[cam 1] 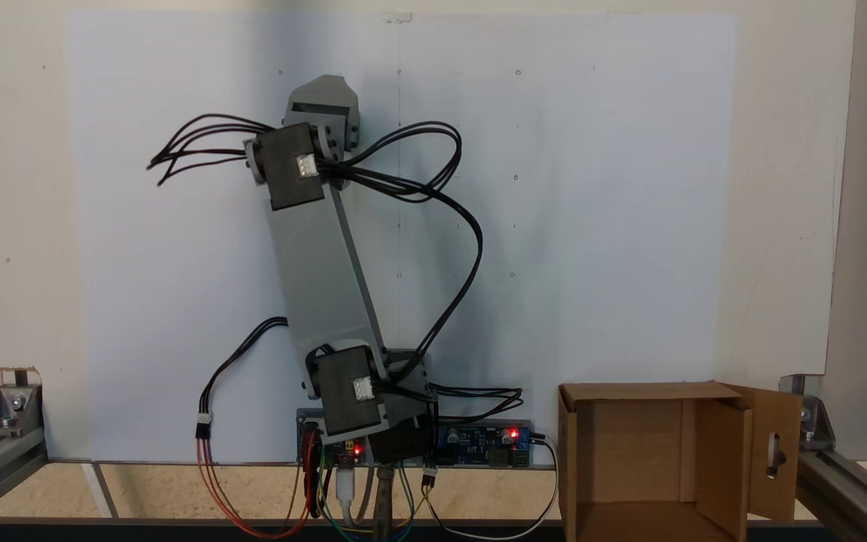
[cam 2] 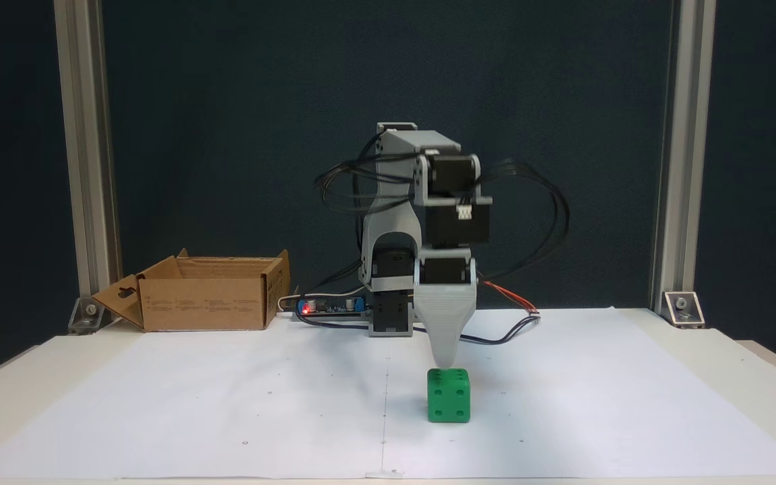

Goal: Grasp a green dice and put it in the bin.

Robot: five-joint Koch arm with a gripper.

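Observation:
The green dice (cam 2: 448, 395) sits on the white paper, a little right of centre and near the front in a fixed view. My gripper (cam 2: 444, 362) points down at a slant, its grey tip just above the top face of the dice. A single tapered jaw faces that camera, so the gap between the jaws is hidden. Seen from above in a fixed view, the gripper (cam 1: 322, 96) is at the far end of the outstretched arm. The bin (cam 2: 206, 311) is a brown cardboard box standing open at the back left, also seen at the lower right as the bin (cam 1: 637, 392).
A white paper sheet (cam 2: 226, 404) covers the table. Black cables (cam 2: 543, 202) loop off the arm, and a circuit board (cam 1: 482, 436) with red lights lies by its base. Aluminium posts (cam 2: 85, 168) stand at the table's back corners.

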